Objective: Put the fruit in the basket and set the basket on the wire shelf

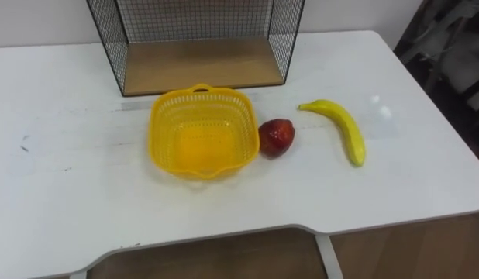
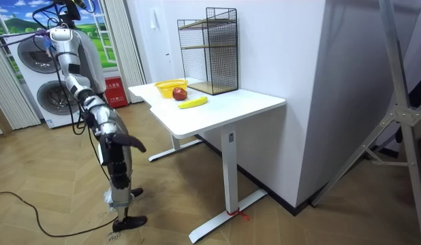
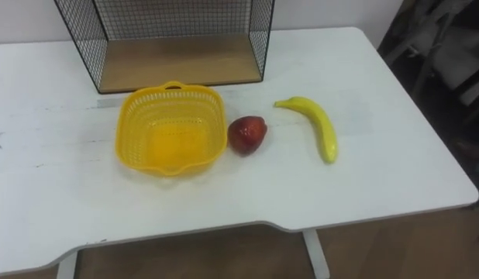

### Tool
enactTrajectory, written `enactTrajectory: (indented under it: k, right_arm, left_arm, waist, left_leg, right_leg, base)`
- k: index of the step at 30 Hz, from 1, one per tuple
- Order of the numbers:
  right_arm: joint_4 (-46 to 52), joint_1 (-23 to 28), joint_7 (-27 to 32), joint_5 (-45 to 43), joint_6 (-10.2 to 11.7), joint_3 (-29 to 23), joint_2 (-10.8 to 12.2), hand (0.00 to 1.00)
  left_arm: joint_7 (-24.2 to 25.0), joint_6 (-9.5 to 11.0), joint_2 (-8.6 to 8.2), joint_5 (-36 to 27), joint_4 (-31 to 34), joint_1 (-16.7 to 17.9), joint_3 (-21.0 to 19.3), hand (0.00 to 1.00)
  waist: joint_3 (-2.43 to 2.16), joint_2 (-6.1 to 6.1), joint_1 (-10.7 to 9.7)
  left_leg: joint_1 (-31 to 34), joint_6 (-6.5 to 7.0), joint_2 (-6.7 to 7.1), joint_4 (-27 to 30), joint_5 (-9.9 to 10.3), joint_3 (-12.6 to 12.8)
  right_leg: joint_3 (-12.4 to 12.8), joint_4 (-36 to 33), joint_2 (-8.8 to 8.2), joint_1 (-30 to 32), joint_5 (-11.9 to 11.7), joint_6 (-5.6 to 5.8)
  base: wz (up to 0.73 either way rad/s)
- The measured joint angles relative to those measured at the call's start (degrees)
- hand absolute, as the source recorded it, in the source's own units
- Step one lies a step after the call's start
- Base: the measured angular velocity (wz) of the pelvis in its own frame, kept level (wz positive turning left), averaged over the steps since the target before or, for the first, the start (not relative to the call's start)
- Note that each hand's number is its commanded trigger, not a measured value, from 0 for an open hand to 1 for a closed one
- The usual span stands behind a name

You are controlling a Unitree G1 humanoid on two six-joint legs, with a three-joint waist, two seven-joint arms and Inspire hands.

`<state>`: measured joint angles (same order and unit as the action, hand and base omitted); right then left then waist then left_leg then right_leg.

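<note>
A white worktop (image 1: 53, 194) is seen from above, its near edge cut inward at the middle. In the room view it is carried on a white frame, with one side set close to a white wall. The floor (image 2: 278, 224) is laid in brown wood. Two white machines with round doors (image 2: 41, 82) are stacked at the room view's left, and a grey metal stand (image 2: 401, 116) is placed at the room view's right.

One wire shelf (image 1: 201, 66) of black mesh with a wooden base is set at the back of the worktop. One yellow basket (image 1: 166, 108) is placed upright just in front of it, and nothing is held inside. One red apple (image 1: 276, 137) is laid just beside the basket's right wall; whether the two touch cannot be told. One yellow banana (image 1: 344, 128) is laid further right, apart from the apple, with its stem turned towards the apple. Both fruits are thus found on the worktop, outside the basket.

In the room view the robot is stood on the floor at the left, short of the worktop's near edge, with its trunk leaned. Its right hand (image 2: 137, 145) is held low and forward at waist height, clear of the worktop. That hand is released.
</note>
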<state>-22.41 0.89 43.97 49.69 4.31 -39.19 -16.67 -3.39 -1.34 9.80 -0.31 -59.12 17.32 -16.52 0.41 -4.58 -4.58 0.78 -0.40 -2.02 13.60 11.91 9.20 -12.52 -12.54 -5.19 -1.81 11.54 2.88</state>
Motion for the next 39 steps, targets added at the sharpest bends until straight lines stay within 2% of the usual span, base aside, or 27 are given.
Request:
enactTrajectory:
  k: [4,5,7,10,15,18,23,28,30,34,39]
  right_arm:
    - [11.6,0.3,3.4,-11.7,0.0,2.2,0.0,0.00]
    - [14.3,0.1,3.5,-15.3,0.1,2.4,-0.5,0.00]
    - [15.4,-0.5,3.4,-19.0,0.7,3.5,-2.0,0.00]
    - [18.9,-0.9,2.5,-23.3,0.7,6.8,-2.2,0.00]
    - [22.9,-1.1,-3.9,-27.6,0.7,10.5,-2.3,0.00]
    - [23.6,-1.2,-9.2,-27.7,0.6,12.3,-2.4,0.00]
    - [24.8,-1.2,-16.7,-27.7,0.6,16.3,-2.4,0.00]
    - [24.8,-1.3,-24.7,-28.0,-0.2,19.5,-2.4,0.00]
    - [24.8,-1.4,-28.3,-29.8,-0.7,20.0,-2.4,0.00]
    - [24.8,-1.9,-32.7,-33.8,-0.7,20.3,-2.4,0.00]
    - [24.0,-1.9,-38.4,-34.7,-0.7,25.4,-2.8,0.00]
  left_arm:
    - [0.0,-0.1,-0.01,0.3,-0.3,0.1,1.0,0.00]
    - [0.0,-0.1,-0.01,0.5,-0.5,0.1,1.1,0.00]
    - [0.1,-0.1,0.04,0.5,-0.6,0.3,1.6,0.00]
    - [0.3,-0.1,-0.38,0.6,-1.2,0.1,2.2,0.00]
    - [0.8,0.0,-0.44,1.6,-0.9,-0.1,2.2,0.00]
    - [1.5,0.0,-0.41,4.4,-1.0,-0.2,2.1,0.00]
    - [1.8,0.0,-0.41,5.0,-1.1,-0.4,2.3,0.00]
    - [2.8,0.0,-0.16,5.1,-1.0,-1.0,3.3,0.00]
    - [3.3,0.0,-0.10,6.0,-1.0,-1.5,3.3,0.00]
    - [4.1,0.1,0.07,6.0,-0.8,-1.5,3.3,0.00]
    - [3.9,0.1,0.07,5.6,-0.4,-1.7,4.6,0.00]
  waist:
    - [-0.26,0.08,0.2]
    - [-0.55,0.53,0.2]
    - [-0.58,0.36,0.5]
    - [-0.43,0.34,0.9]
    - [-0.09,1.01,2.7]
    - [-0.10,1.17,3.3]
    - [-0.03,0.92,3.3]
    - [0.07,0.00,3.2]
    - [-0.06,-0.42,3.3]
    - [-0.10,-0.48,3.5]
    - [0.02,-0.02,4.8]
  left_leg:
    - [1.3,0.00,0.00,0.0,0.0,0.0]
    - [1.5,0.00,0.00,0.2,0.0,0.0]
    - [1.5,0.00,0.00,0.1,0.0,0.0]
    - [1.4,0.00,-0.01,0.2,0.0,-0.1]
    - [1.5,0.00,-0.11,0.2,0.0,-0.2]
    - [1.7,-0.02,-0.21,0.2,0.0,-0.3]
    - [1.7,-0.04,-0.21,0.0,0.0,-0.5]
    - [2.2,-0.04,-0.21,0.1,0.0,-0.6]
    - [2.6,-0.04,-0.24,0.6,0.0,-0.6]
    - [2.5,-0.04,-0.31,0.9,0.0,-0.4]
    - [1.5,-0.04,-0.43,0.9,0.0,0.1]
  right_leg:
    - [0.3,-0.2,0.02,1.7,0.0,-0.05]
    - [0.3,-0.2,0.03,1.7,0.0,-0.09]
    - [0.2,-0.3,0.00,1.6,-0.1,-0.10]
    - [0.2,-0.5,0.01,1.6,-0.1,-0.11]
    - [0.2,-0.6,0.02,1.7,-0.1,-0.13]
    - [0.1,-1.0,0.04,1.7,-0.1,-0.13]
    - [0.0,-1.0,0.04,1.6,-0.1,-0.13]
    - [-0.2,-0.8,0.04,1.9,-0.1,-0.14]
    - [-0.3,-0.7,0.08,2.1,-0.1,-0.22]
    - [-0.5,-0.7,0.05,1.9,-0.1,-0.23]
    - [-0.4,0.0,0.15,0.8,-0.3,-0.41]
  base:
    - [-0.01]
    - [0.00]
    - [0.00]
    - [0.00]
    - [0.00]
    - [0.01]
    - [0.01]
    - [0.01]
    - [0.04]
    - [0.04]
    - [-0.03]
